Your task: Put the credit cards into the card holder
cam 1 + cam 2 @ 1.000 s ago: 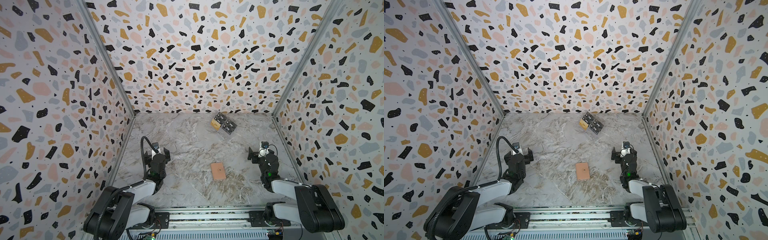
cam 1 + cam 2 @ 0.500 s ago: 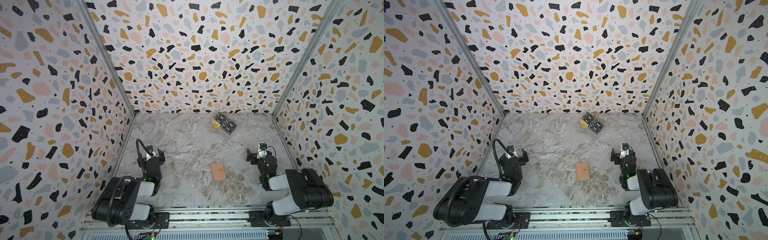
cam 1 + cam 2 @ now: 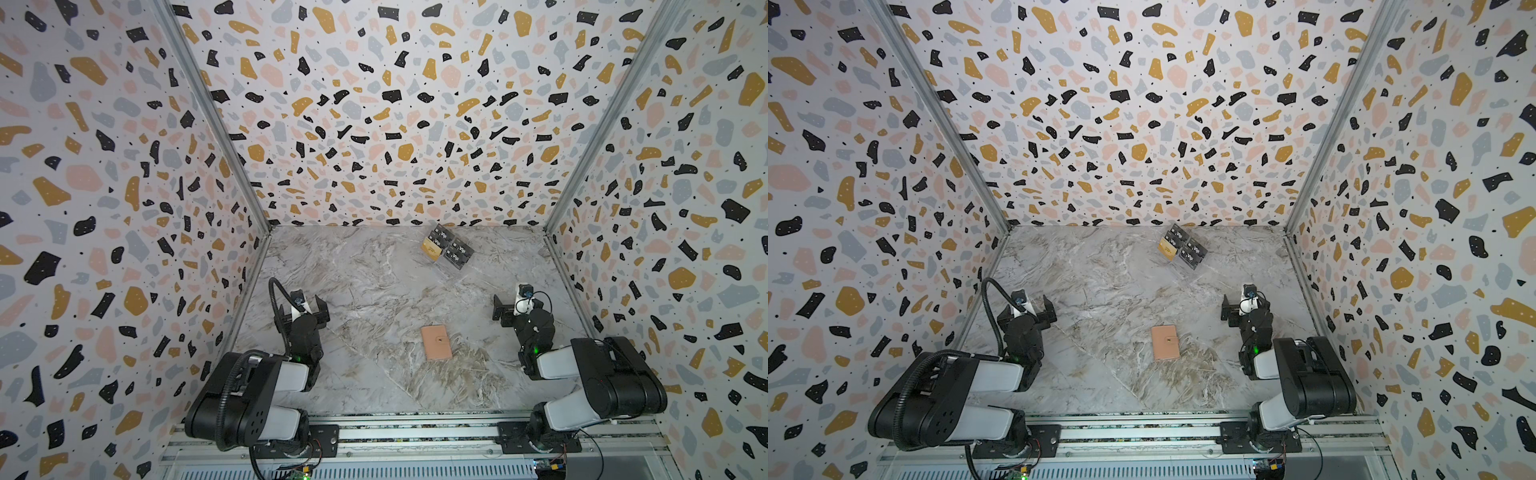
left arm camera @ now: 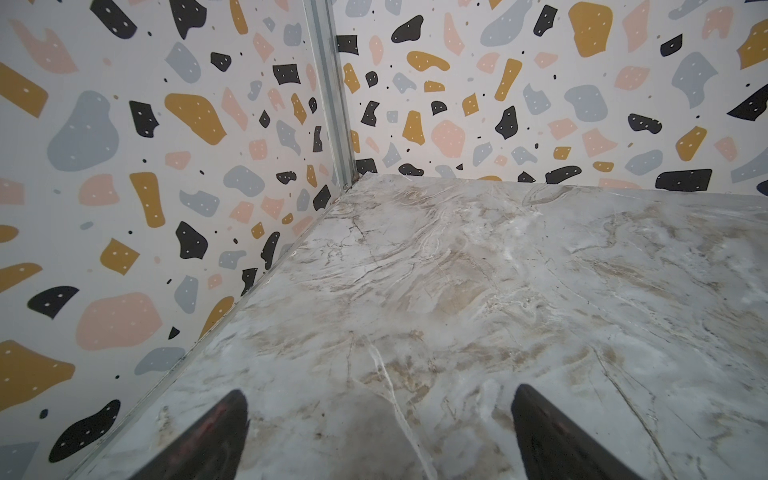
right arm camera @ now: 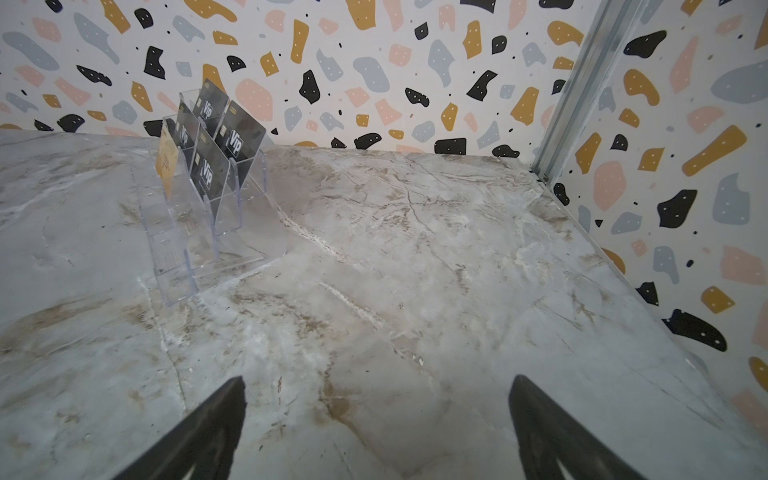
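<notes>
a: how much room is there at the edges?
b: the table [image 3: 374, 282] is shut in on three sides by speckled walls [image 3: 374, 124], and its middle lies open. the left hand [image 4: 380, 390] sits close to the left wall, jaws spread wide with nothing between them. ahead of it there is only bare marble up to the far corner.
a: and the other side?
b: the right hand [image 5: 378, 379] sits close to the right wall, also spread wide and empty, over bare table.
a: where's the card holder?
b: the card holder [image 3: 436, 341] lies flat and closed, snap up, toward the front. it is between the two arms and well apart from both hands.
a: and the cards?
b: the credit cards [image 5: 216, 141] stand tilted in a clear tiered stand [image 5: 199, 232] near the back wall, right of centre. most are black with "vip" on them, and one gold card [image 3: 430, 249] is on the stand's left side. open table separates the stand from the card holder.
</notes>
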`<control>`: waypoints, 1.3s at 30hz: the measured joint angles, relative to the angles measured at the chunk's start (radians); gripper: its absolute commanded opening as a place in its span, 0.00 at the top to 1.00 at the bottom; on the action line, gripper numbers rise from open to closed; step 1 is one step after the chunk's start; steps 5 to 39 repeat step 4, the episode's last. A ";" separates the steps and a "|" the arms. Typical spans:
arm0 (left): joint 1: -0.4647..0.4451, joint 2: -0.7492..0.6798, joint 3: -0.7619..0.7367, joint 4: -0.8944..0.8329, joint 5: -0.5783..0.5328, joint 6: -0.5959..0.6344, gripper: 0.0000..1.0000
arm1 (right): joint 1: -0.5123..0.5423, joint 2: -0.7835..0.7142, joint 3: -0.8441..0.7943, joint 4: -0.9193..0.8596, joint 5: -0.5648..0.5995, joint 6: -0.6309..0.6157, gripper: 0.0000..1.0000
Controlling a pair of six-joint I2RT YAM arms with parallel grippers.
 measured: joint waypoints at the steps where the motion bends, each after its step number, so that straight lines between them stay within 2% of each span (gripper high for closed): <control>1: 0.000 0.002 0.000 0.000 0.001 0.000 0.00 | 0.000 0.000 0.000 0.000 0.000 0.000 0.01; 39: 0.000 0.002 0.000 0.000 0.002 0.000 0.00 | 0.000 0.000 0.000 0.000 0.000 -0.001 0.01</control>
